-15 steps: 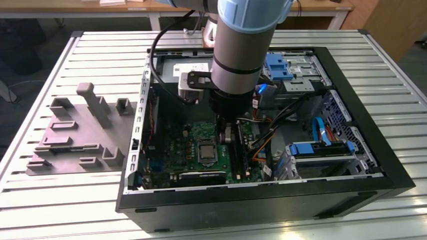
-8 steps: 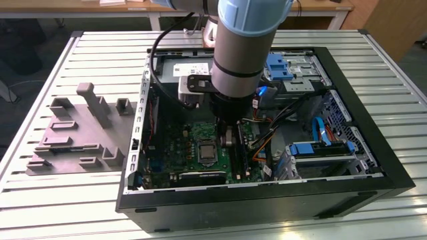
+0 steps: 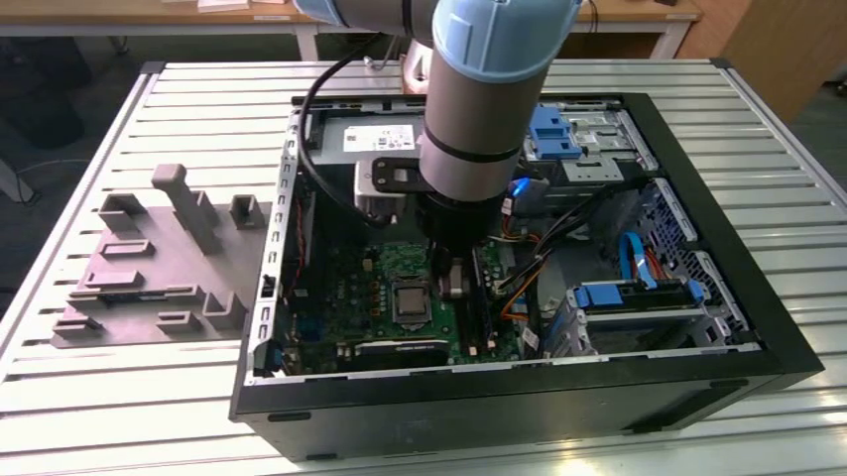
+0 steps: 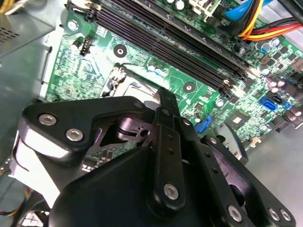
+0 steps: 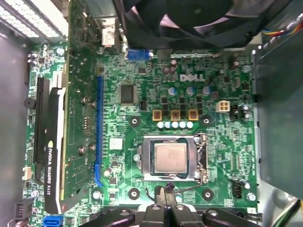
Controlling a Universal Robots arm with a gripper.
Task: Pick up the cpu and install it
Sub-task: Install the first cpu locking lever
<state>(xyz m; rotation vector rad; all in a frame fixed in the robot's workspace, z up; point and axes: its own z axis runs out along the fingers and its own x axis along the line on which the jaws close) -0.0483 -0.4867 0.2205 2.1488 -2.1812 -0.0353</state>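
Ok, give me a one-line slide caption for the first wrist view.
Gripper poised beside the motherboard socket, where the cpu already sits in its frame.

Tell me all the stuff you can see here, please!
cpu: one, silvery, sitting in the socket on the motherboard.
socket: one, dark with a metal frame, around the cpu.
motherboard: one, green, on the floor of the case.
fan: one, black, at the edge of the first wrist view.
card: one, black and white, standing in a slot on the motherboard.
case: one, black, open on the table.
cables: several, blue, orange and black, inside the case.
holder: one, grey, on the table at the exterior view's left.
table: one, pale slatted metal.
arm: one, grey and light blue, reaching down into the case.
gripper: one, black, above the motherboard beside the socket.
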